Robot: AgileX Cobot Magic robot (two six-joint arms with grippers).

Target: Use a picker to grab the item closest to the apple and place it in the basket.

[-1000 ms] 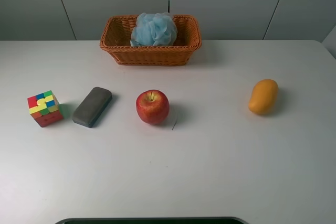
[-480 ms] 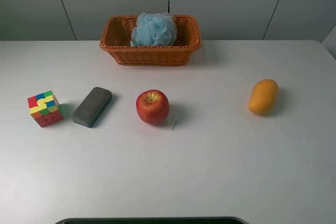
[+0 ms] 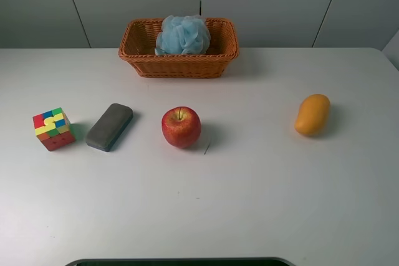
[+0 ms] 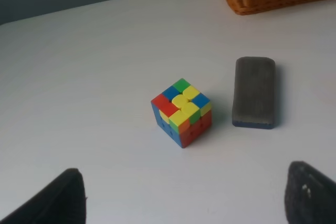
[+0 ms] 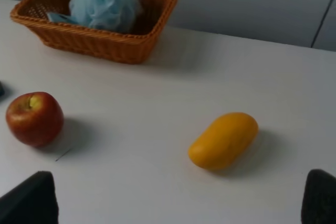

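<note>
A red apple (image 3: 181,126) sits mid-table; it also shows in the right wrist view (image 5: 34,118). A dark grey eraser block (image 3: 110,126) lies just left of it, the nearest item, and shows in the left wrist view (image 4: 254,92). A woven orange basket (image 3: 138,58) stands at the back, holding a light blue bath pouf (image 3: 182,35). Neither arm shows in the high view. My left gripper (image 4: 181,203) is open and empty, back from the cube and eraser. My right gripper (image 5: 173,203) is open and empty, back from the mango.
A multicoloured puzzle cube (image 3: 53,128) sits at the far left, beside the eraser. An orange mango (image 3: 312,114) lies on the right. The white table (image 3: 249,204) has bare surface along the front. A grey panelled wall is behind the basket.
</note>
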